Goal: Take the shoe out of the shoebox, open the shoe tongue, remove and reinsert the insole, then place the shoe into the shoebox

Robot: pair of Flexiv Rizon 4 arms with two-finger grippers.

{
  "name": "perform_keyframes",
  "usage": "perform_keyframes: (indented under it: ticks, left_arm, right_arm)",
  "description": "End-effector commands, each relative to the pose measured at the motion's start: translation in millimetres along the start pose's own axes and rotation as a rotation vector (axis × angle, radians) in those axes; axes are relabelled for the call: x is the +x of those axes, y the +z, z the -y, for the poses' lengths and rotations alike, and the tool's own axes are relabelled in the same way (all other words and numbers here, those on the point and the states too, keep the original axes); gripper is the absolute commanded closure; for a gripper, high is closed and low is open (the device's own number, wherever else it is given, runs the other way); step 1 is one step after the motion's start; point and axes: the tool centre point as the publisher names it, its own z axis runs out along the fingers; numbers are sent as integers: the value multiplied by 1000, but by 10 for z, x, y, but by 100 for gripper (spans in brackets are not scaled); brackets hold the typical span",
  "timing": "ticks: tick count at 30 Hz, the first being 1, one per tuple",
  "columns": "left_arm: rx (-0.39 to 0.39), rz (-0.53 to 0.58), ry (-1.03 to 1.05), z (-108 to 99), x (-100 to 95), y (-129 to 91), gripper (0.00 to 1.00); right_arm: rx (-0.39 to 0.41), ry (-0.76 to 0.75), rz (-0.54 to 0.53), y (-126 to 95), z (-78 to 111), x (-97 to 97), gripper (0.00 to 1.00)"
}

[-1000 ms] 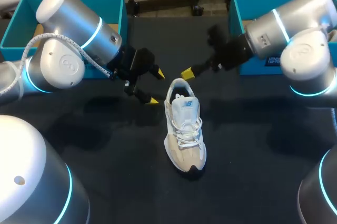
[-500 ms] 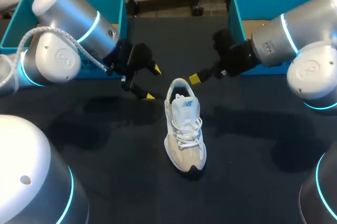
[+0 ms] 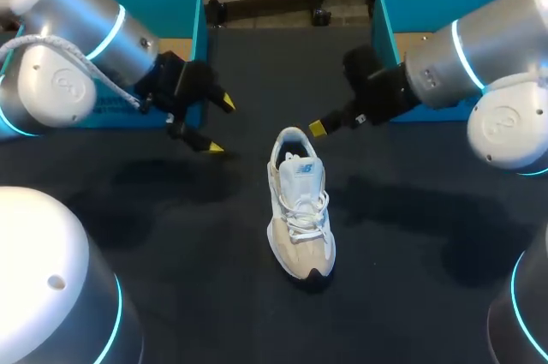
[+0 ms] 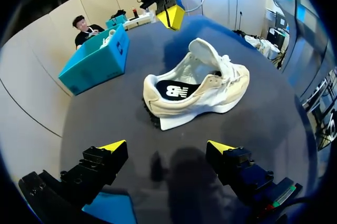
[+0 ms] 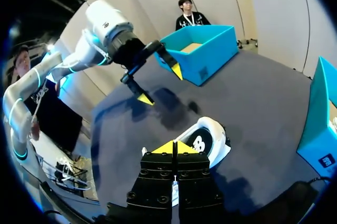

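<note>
Currently the white sneaker [image 3: 300, 210] stands upright on the black table [image 3: 411, 235], touched by neither claw. It lies ahead of the left gripper [image 3: 219, 126], whose fingers are spread wide and empty. The right gripper [image 3: 318, 128], tips pressed together on nothing, hovers near its heel.

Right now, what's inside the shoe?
Inside the shoe you can see a dark insole with white print, lying at the heel end. Farther toward the toe, the tongue and laces cover the inside, so that part is hidden.
</note>
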Motion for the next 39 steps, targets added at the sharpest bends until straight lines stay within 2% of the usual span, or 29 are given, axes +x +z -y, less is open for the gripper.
perform_keyframes:
  ticks: [1, 6, 13, 15, 24, 27, 39]
  left_arm:
    - [1, 17, 5, -98, 127, -289, 0]
    - [6, 30, 7, -210, 187, -490, 0]
    - [8, 32, 21, -330, 265, -634, 0]
    - [6, 33, 21, -372, 280, -667, 0]
    - [-3, 49, 23, -518, 334, -824, 0]
    - [-3, 54, 22, -552, 345, -857, 0]
    - [-3, 54, 22, -552, 345, -857, 0]
  right_arm:
    - [0, 1, 6, 2, 7, 16, 100]
    - [0, 1, 6, 2, 7, 16, 100]
    - [43, 42, 211, 152, 12, 17, 100]
    - [78, 62, 260, 192, 13, 13, 100]
    - [122, 150, 347, 342, 56, 35, 100]
    - [186, 208, 402, 392, 129, 20, 100]
    - [186, 208, 402, 392, 129, 20, 100]
